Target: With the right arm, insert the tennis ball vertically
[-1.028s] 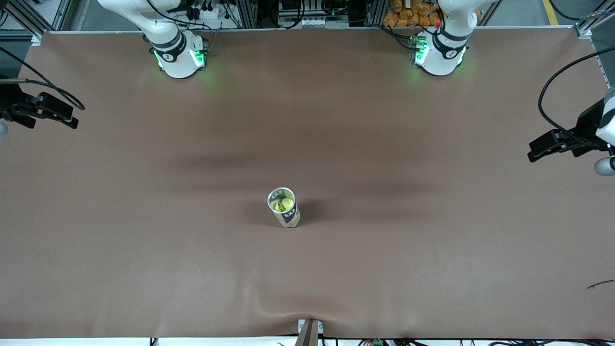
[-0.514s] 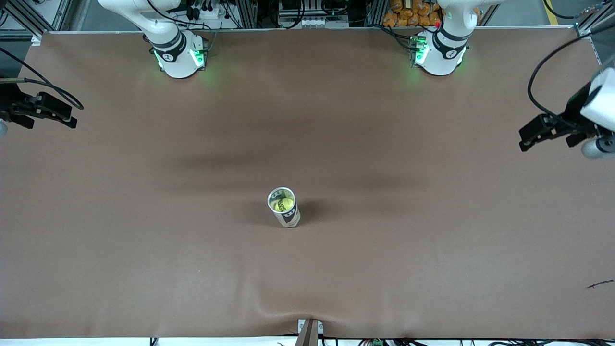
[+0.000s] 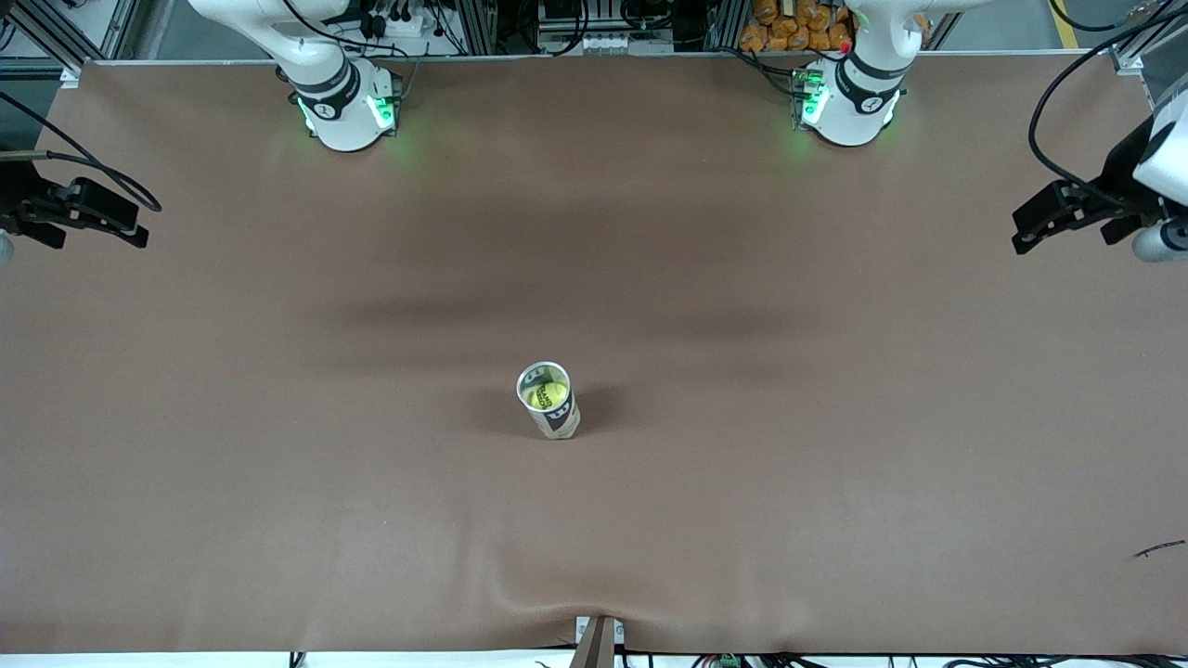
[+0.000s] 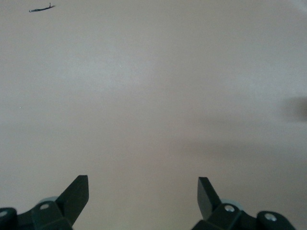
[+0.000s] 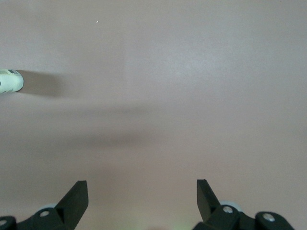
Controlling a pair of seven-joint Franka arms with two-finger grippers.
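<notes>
Centrally placed: upright can [image 3: 548, 400] on brown counter [image 3: 835, 445], tennis ball [image 3: 545, 396] already seated inside, visible through the open top. Right hand [image 3: 88, 211] parked over the counter's edge at the right arm's end, fingers spread, empty (wrist view confirms). Left hand [image 3: 1058, 215] likewise spread and empty over the left arm's end. Likely risk: a low sweep tipping the tall, narrow can. Ample bare counter all around; only a small dark scrap [image 3: 1158, 549] near one corner.

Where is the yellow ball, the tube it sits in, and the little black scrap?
tennis ball [image 3: 546, 396], front view, its yellow top.
tube [image 3: 560, 422], front view, its printed side wall.
black scrap [image 3: 1159, 549], front view, its middle.
</notes>
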